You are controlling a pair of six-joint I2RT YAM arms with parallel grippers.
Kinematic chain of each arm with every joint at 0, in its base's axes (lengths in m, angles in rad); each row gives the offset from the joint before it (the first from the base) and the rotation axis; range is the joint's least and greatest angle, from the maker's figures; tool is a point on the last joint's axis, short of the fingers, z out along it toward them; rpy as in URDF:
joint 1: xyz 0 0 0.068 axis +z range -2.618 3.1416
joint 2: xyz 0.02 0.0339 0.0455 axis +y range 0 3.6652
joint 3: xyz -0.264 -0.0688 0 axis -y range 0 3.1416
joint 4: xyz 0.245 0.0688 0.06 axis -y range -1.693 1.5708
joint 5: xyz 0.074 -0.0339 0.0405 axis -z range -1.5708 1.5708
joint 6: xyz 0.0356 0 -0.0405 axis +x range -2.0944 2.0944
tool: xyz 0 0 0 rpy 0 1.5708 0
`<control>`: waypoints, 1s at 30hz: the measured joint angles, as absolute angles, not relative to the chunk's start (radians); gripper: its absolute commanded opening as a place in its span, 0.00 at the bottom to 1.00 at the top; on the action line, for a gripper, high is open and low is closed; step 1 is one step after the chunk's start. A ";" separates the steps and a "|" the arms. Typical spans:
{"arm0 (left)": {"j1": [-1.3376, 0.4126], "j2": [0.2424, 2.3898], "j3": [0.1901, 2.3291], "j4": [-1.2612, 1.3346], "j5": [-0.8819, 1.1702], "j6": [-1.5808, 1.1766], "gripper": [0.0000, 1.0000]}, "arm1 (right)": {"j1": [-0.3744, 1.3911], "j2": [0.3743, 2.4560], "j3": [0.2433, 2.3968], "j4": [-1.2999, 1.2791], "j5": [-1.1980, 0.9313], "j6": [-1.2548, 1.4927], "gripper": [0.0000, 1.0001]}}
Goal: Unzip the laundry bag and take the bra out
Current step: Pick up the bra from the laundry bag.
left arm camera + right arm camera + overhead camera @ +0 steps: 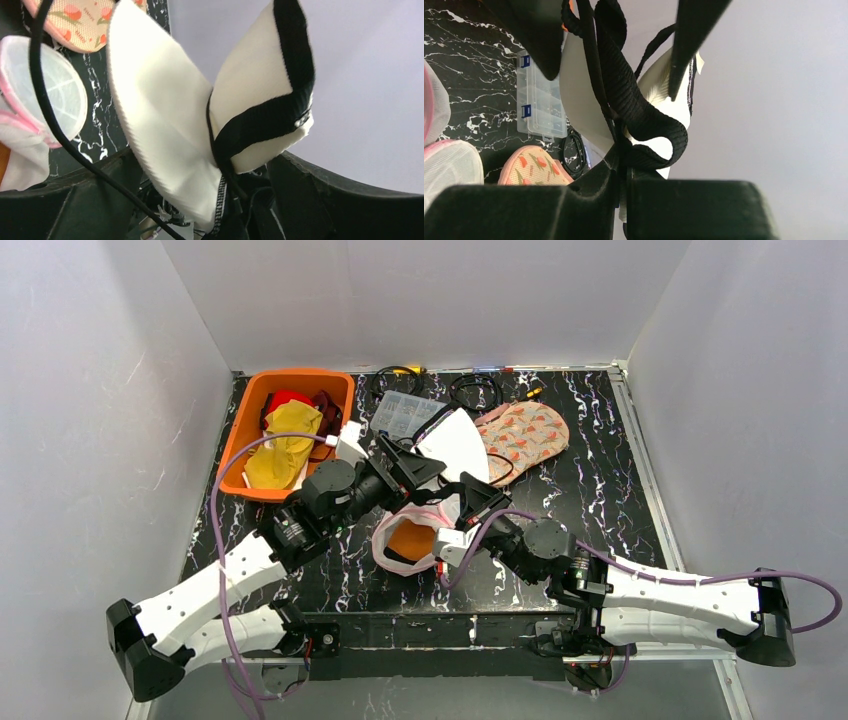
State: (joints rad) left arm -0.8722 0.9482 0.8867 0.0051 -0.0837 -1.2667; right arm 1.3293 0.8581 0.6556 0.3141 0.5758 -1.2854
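Observation:
The bra (455, 440) is white with black straps and hangs lifted above the table's middle. My right gripper (623, 170) is shut on its black strap (644, 115), seen from above as right gripper (470, 495). My left gripper (205, 200) stands open, and the bra's folded cups (165, 115) rise from between its wide-set fingers. From above, the left gripper (425, 465) sits just left of the cups. The laundry bag (410, 540), white mesh with pink trim, lies open on the table below both grippers and shows something orange inside. The laundry bag (55, 90) also shows in the left wrist view.
An orange bin (250, 420) of clothes stands at the back left. A clear compartment box (405, 412) and coiled black cables (475, 390) lie at the back. A flowered peach pad (525, 435) lies right of the bra. White walls close in on three sides.

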 measured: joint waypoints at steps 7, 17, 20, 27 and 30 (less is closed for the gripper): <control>-0.868 0.985 0.944 0.026 -0.093 -1.222 0.90 | 1.331 0.858 0.656 0.309 0.574 -1.278 0.01; -0.867 0.990 0.980 -0.021 -0.101 -1.183 0.64 | 1.333 0.865 0.657 0.294 0.573 -1.271 0.01; -0.867 1.005 1.000 -0.037 -0.105 -1.163 0.56 | 1.336 0.870 0.658 0.294 0.573 -1.270 0.01; -0.866 1.037 1.035 -0.047 -0.113 -1.126 0.29 | 1.338 0.871 0.658 0.287 0.573 -1.267 0.01; -0.866 1.044 1.036 -0.050 -0.115 -1.118 0.20 | 1.338 0.871 0.658 0.281 0.574 -1.267 0.06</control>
State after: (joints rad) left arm -0.8658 1.0439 1.0359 -0.0502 -0.1154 -1.1175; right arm 1.3376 0.8711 0.6582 0.2810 0.5735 -1.2671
